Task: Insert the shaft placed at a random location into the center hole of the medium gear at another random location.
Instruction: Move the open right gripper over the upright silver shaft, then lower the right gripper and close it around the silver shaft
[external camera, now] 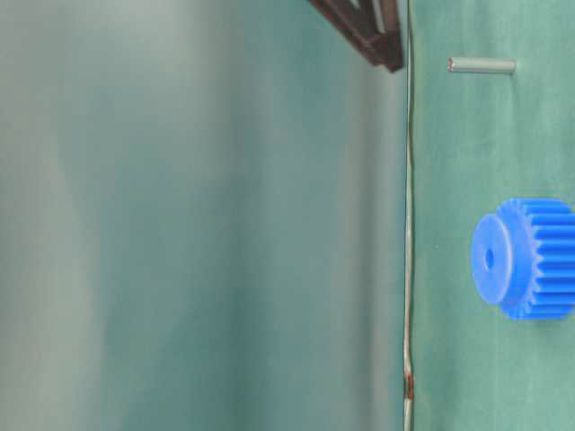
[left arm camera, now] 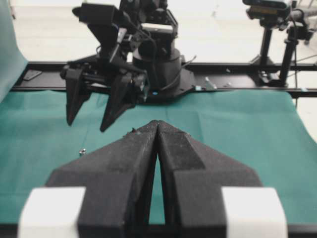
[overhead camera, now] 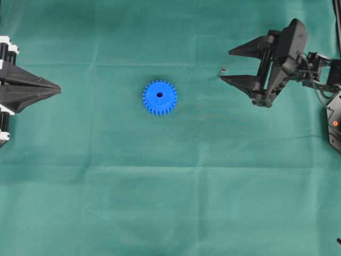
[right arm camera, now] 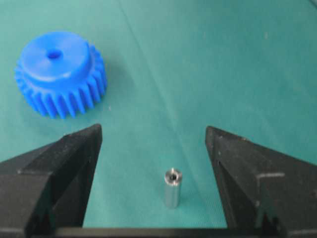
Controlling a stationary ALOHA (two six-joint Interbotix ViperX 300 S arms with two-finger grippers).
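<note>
The blue medium gear (overhead camera: 160, 97) lies flat on the green cloth, its center hole (overhead camera: 160, 95) facing up and empty. The shaft (overhead camera: 223, 69), a small silver pin, stands upright on the cloth to the right of the gear. My right gripper (overhead camera: 226, 65) is open, and the shaft stands between its fingertips without touching them. The right wrist view shows the shaft (right arm camera: 173, 188) inside the open gripper (right arm camera: 153, 129), with the gear (right arm camera: 60, 74) ahead to the left. My left gripper (overhead camera: 58, 89) is shut and empty at the left edge, far from the gear.
The green cloth (overhead camera: 170, 202) covers the whole table. In the left wrist view a black rail (left arm camera: 233, 67) and the right arm's base (left arm camera: 158, 74) stand at the far edge, with a camera stand (left arm camera: 267, 34) behind them.
</note>
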